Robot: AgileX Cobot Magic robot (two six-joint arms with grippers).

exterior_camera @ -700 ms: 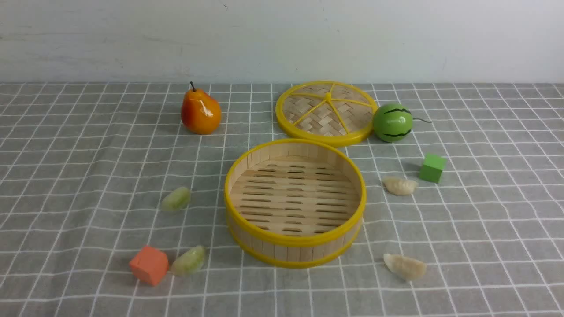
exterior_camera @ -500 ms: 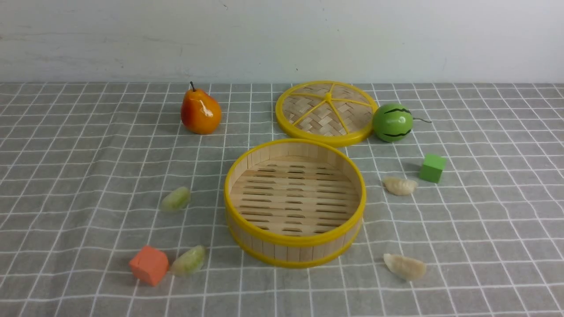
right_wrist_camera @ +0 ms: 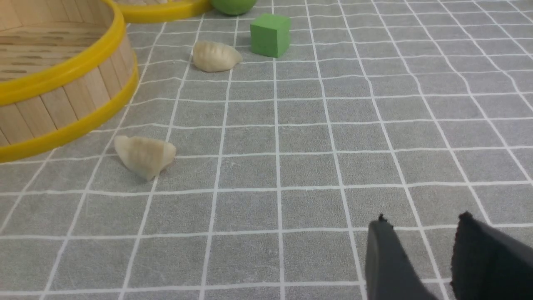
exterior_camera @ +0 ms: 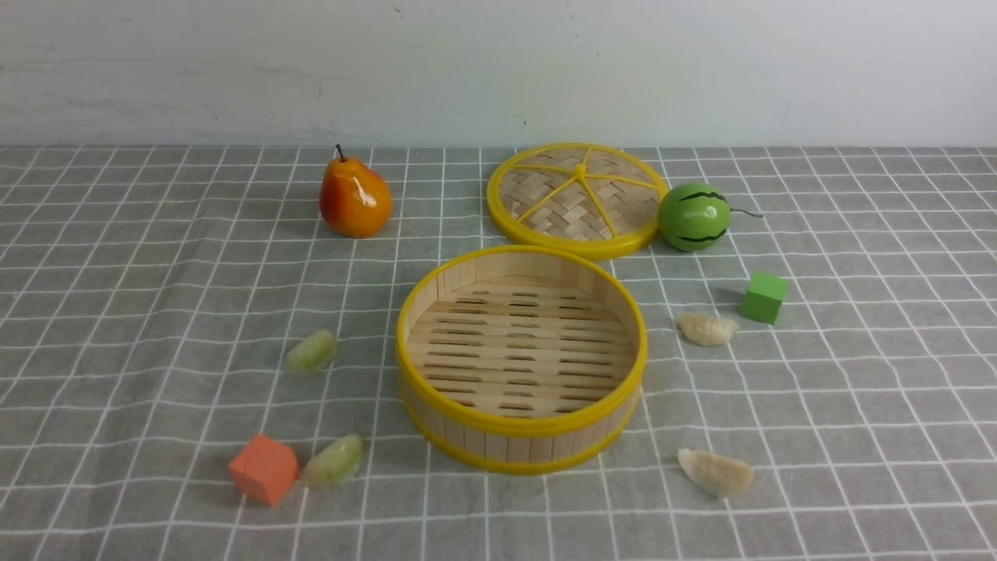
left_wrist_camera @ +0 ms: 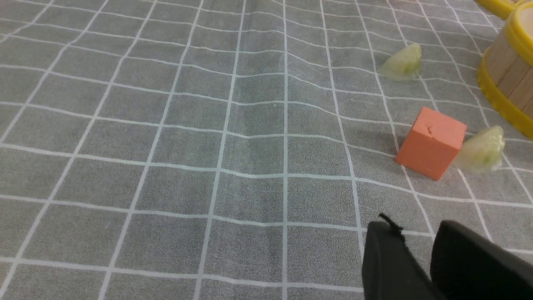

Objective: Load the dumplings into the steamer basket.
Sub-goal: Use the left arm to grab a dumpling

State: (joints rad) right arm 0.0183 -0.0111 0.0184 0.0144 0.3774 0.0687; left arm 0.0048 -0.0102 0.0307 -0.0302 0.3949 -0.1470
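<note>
We see the steamer basket [exterior_camera: 520,427] upright at the centre of the front view, on a grey checked counter [exterior_camera: 140,296]. All four dumplings lie on the counter outside it. Left of the basket, the upper green dumpling [exterior_camera: 311,352] and the lower green dumpling [exterior_camera: 333,461] each run their long axis from lower left to upper right. The lower one sits just beside an orange cube [exterior_camera: 263,469]. Right of the basket, the upper white dumpling [exterior_camera: 706,328] lies almost level across the frame, near a green cube [exterior_camera: 764,297]. The lower white dumpling [exterior_camera: 715,472] slants from upper left to lower right. In the wrist views, the left hand [left_wrist_camera: 416,227] has its fingers slightly parted and the right hand [right_wrist_camera: 422,221] a little wider. Both hold nothing and touch no object.
</note>
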